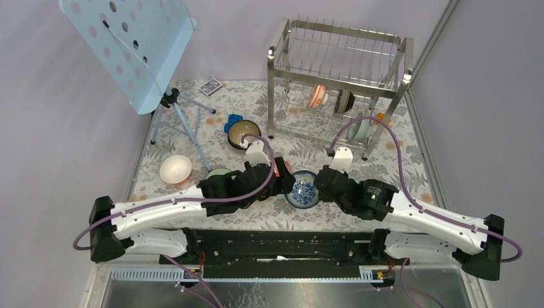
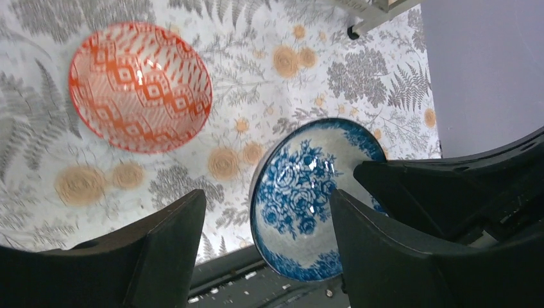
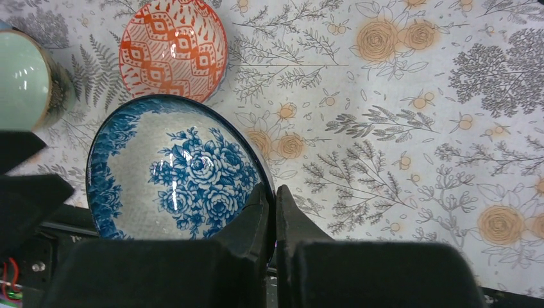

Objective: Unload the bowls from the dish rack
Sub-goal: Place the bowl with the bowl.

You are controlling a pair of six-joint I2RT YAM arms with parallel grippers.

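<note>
My right gripper (image 3: 274,192) is shut on the right rim of the blue-and-white bowl (image 3: 173,173) near the table's front edge (image 1: 303,189). The bowl is lifted clear of the cloth. My left gripper (image 2: 266,202) is open, with that bowl (image 2: 301,192) between its fingers and nearer the right one. The orange-red bowl (image 2: 140,86) sits just behind it. The dish rack (image 1: 340,83) stands at the back right and holds a pinkish bowl (image 1: 316,96), a dark brown bowl (image 1: 344,101) and a pale green bowl (image 1: 359,128) on its lower tier.
On the cloth are a white bowl (image 1: 175,168), a brown bowl with tan inside (image 1: 243,133) and a pale green bowl (image 3: 22,80) partly under my left arm. A pale blue music stand (image 1: 128,45) stands back left. A card deck (image 1: 210,86) and a blue object (image 1: 233,122) lie nearby.
</note>
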